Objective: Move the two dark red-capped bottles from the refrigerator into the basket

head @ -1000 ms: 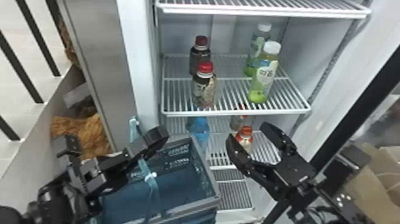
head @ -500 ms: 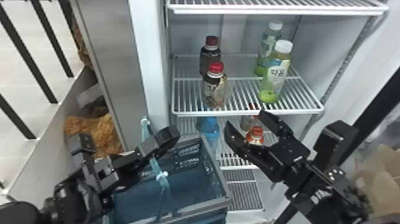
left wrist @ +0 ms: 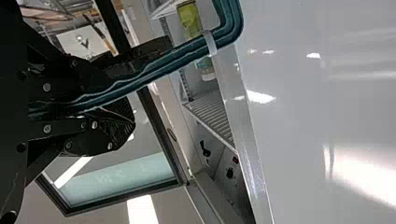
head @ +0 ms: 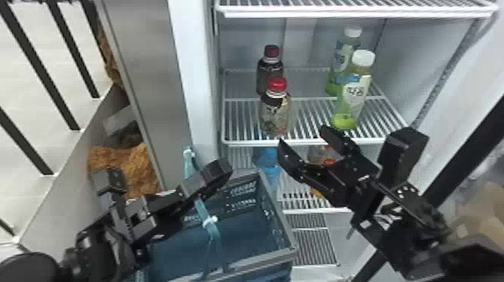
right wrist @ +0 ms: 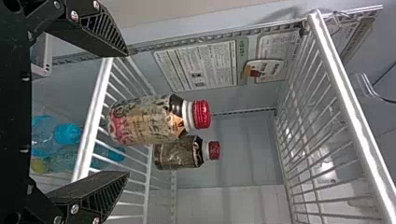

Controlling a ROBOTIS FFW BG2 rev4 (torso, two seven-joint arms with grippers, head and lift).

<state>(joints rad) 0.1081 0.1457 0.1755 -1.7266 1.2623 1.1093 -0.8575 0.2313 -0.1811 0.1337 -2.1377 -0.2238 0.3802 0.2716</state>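
Note:
Two dark red-capped bottles stand upright on the refrigerator's middle shelf, the front bottle [head: 276, 110] before the rear bottle [head: 269, 69]. My right gripper [head: 304, 138] is just below and to the right of the front bottle, its fingers apart and holding nothing. In the right wrist view the right gripper [right wrist: 127, 114] faces the front bottle [right wrist: 149, 120], with the rear bottle [right wrist: 180, 153] beyond. My left gripper [head: 219, 170] is over the blue basket [head: 255, 234]. The left wrist view has the left gripper [left wrist: 128, 86] shut on the basket's teal handle [left wrist: 182, 53].
Two green bottles with white caps [head: 352, 93] stand at the shelf's right. An upper shelf [head: 356, 14] is overhead. A lower shelf holds a blue bottle [head: 270, 161] and others. The refrigerator's side wall edge [head: 193, 75] rises left of the shelves.
My right gripper has risen and moved left toward the front bottle. The head view has shifted slightly. My left gripper keeps its place over the basket.

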